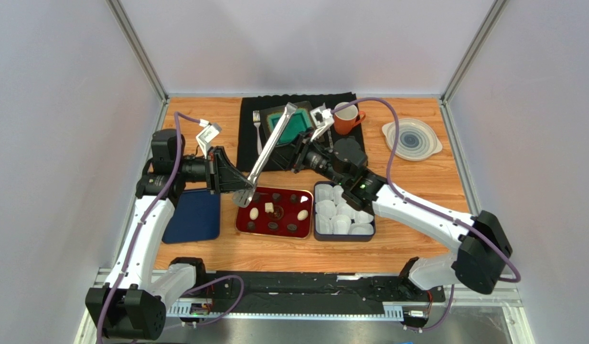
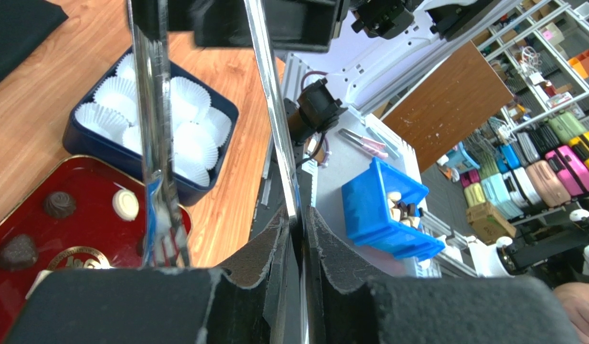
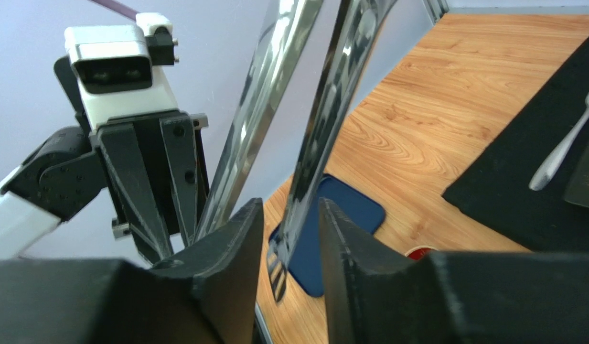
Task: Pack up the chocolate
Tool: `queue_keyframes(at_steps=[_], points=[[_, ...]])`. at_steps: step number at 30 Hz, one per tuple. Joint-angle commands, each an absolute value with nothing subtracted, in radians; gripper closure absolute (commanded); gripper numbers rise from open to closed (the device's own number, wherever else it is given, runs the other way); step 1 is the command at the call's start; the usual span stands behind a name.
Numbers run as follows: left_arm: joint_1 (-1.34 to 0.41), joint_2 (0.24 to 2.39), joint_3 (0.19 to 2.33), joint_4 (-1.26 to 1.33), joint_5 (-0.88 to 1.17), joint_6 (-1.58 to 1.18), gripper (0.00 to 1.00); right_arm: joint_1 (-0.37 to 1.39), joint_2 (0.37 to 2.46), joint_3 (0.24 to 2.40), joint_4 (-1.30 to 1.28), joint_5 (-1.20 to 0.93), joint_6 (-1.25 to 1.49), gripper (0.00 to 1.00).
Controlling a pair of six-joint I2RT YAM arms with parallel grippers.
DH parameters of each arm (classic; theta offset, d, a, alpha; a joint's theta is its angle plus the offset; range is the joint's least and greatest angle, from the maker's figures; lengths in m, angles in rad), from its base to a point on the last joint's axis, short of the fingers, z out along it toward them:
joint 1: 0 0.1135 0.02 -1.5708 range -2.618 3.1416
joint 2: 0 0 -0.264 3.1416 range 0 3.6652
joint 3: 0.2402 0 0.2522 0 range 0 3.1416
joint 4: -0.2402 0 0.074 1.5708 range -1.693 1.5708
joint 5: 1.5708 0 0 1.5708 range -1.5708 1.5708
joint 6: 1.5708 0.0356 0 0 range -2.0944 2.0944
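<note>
Several pieces of chocolate [image 1: 274,209], dark rounds and cream ovals, lie in a red tray [image 1: 241,221]; in the left wrist view a dark piece [image 2: 59,204] and a white one [image 2: 125,204] show. Long metal tongs [image 1: 270,143] slant up from the tray's left end. My left gripper [image 1: 240,188] is shut on one arm of the tongs [image 2: 275,129], its pads pressed flat against the metal. My right gripper [image 3: 290,215] is open; the other tong arm [image 3: 333,107] passes between its fingers with a gap. A blue box [image 1: 317,233] of white paper cups stands right of the tray.
A navy lid [image 1: 193,215] lies left of the red tray. At the back a black mat [image 1: 250,143] carries a fork [image 1: 258,122] and a green tray [image 1: 293,122]. An orange mug [image 1: 345,120] and a grey plate [image 1: 412,138] stand at the back right.
</note>
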State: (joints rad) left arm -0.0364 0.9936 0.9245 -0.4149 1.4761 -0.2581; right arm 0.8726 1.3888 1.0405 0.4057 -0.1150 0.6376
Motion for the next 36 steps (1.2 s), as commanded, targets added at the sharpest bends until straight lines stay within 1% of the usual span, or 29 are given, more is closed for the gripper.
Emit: queue_keyframes(at_steps=[1,3,7,12,14,15,16,17,18,22,23,24,25,30,36], points=[[-0.04,0.991,0.979,-0.348,1.764,-0.29,0.79,0.798,1.258,0.974,0.388,-0.242,0.591,0.57],[-0.04,0.991,0.991,-0.348,1.764,-0.293,0.79,0.781,1.235,0.956,0.39,-0.299,0.589,0.54],[-0.041,0.989,1.008,-0.35,1.764,-0.304,0.79,0.77,1.227,0.93,0.423,-0.414,0.592,0.53],[-0.041,0.986,1.035,-0.348,1.764,-0.324,0.79,0.77,1.314,0.936,0.517,-0.613,0.636,0.51],[-0.041,0.982,1.048,-0.348,1.764,-0.33,0.79,0.769,1.341,0.919,0.572,-0.689,0.676,0.49],[-0.041,0.982,1.049,-0.348,1.764,-0.333,0.79,0.769,1.357,0.911,0.647,-0.708,0.695,0.46],[-0.041,0.98,1.051,-0.35,1.766,-0.337,0.79,0.769,1.362,0.902,0.684,-0.721,0.722,0.43],[-0.041,0.977,1.054,-0.351,1.764,-0.341,0.79,0.77,1.364,0.885,0.748,-0.718,0.732,0.38],[-0.041,0.974,1.055,-0.35,1.764,-0.341,0.79,0.769,1.364,0.882,0.773,-0.712,0.739,0.29],[-0.043,0.973,1.061,-0.354,1.764,-0.344,0.79,0.765,1.365,0.896,0.819,-0.692,0.729,0.25],[-0.044,0.97,1.063,-0.359,1.764,-0.345,0.79,0.767,1.367,0.902,0.834,-0.695,0.729,0.22],[-0.046,0.968,1.063,-0.36,1.766,-0.345,0.79,0.767,1.37,0.917,0.836,-0.709,0.726,0.1],[-0.046,0.966,1.063,-0.362,1.764,-0.345,0.79,0.767,1.373,0.926,0.836,-0.713,0.723,0.08],[-0.052,0.962,1.068,-0.374,1.764,-0.344,0.79,0.75,1.411,0.968,0.828,-0.713,0.696,0.03],[-0.057,0.957,1.072,-0.382,1.764,-0.344,0.79,0.729,1.492,1.052,0.818,-0.706,0.712,0.01]])
